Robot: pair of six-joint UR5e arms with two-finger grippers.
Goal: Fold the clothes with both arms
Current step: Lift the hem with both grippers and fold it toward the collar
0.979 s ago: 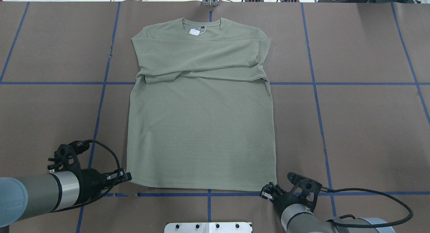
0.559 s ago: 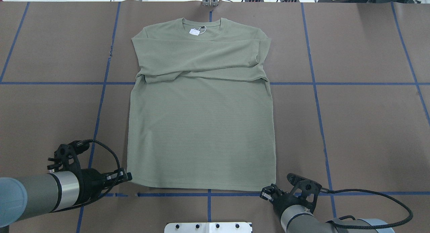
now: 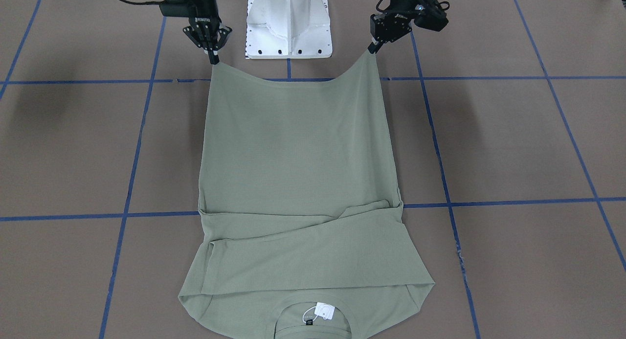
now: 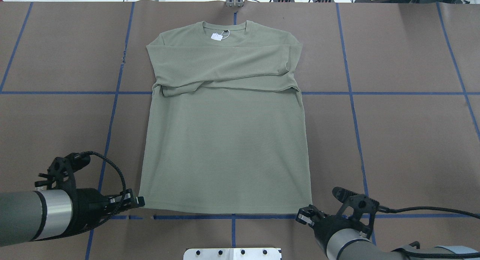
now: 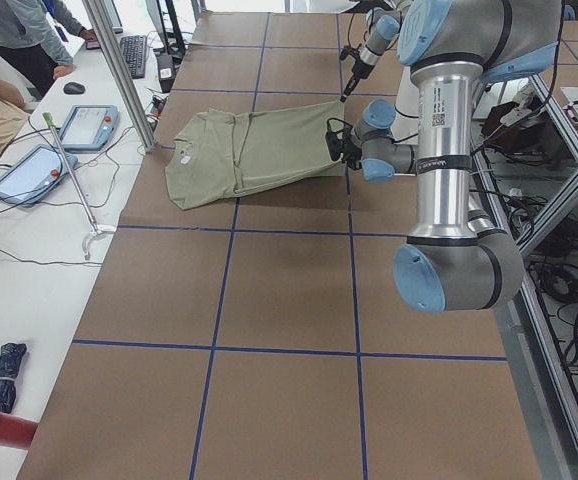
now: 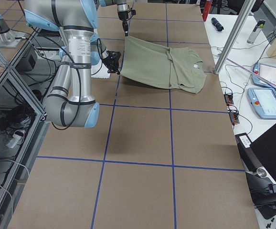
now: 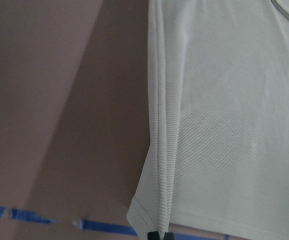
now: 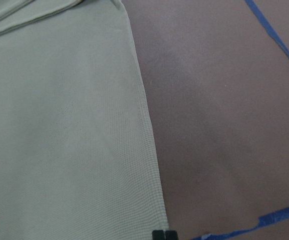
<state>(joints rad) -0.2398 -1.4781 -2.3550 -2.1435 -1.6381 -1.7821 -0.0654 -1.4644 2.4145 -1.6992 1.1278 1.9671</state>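
Overhead exterior is showing a brown worktop (image 4: 412,140) gridded with blue tape (image 4: 393,92). The green shirt (image 4: 225,140) is lying mid-worktop, collar toward the far edge; left gripper (image 4: 141,202) and right gripper (image 4: 305,214) are each pinching a hem corner.

Shirt (image 3: 298,148) collar is running off the front-facing view's bottom edge; tag (image 3: 324,310) print at shirt's neck is showing too small to read.

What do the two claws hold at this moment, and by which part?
Both hold the green shirt: the left claw pinches one corner of its bottom hem, the right claw the other corner.
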